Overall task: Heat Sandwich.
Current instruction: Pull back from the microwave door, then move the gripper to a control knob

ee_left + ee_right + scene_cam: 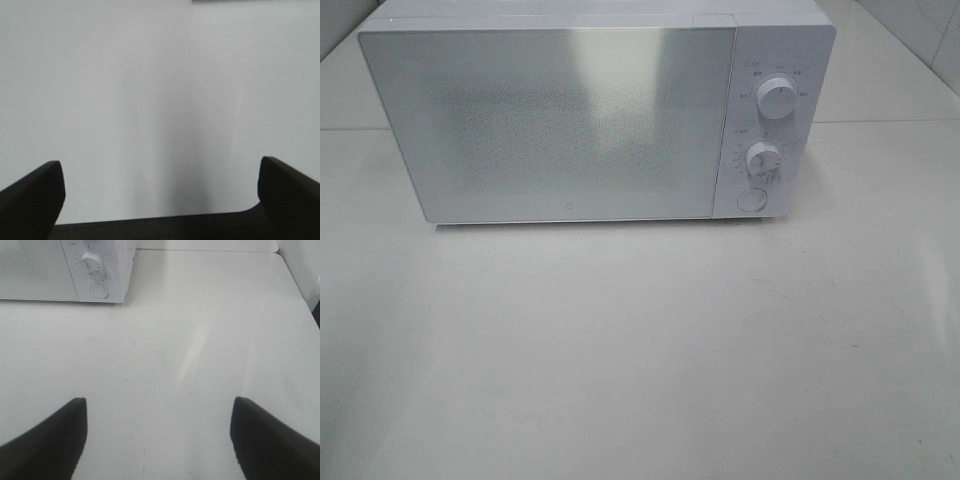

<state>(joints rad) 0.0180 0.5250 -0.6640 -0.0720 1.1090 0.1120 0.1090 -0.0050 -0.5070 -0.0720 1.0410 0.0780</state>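
Note:
A white microwave [570, 120] stands at the back of the table with its door shut. It has two round knobs [777, 100] and a round button [751, 198] on its right panel. It also shows in the right wrist view [65, 270]. The sandwich is out of view in every frame. My left gripper [160, 190] is open and empty over bare white table. My right gripper [159, 432] is open and empty over the table, in front and to the right of the microwave. Neither gripper shows in the exterior high view.
The white table [640, 350] stretches in front of the microwave. A table edge [150, 220] with dark floor beyond shows in the left wrist view. A white wall or panel [305, 270] stands past the table's far right side.

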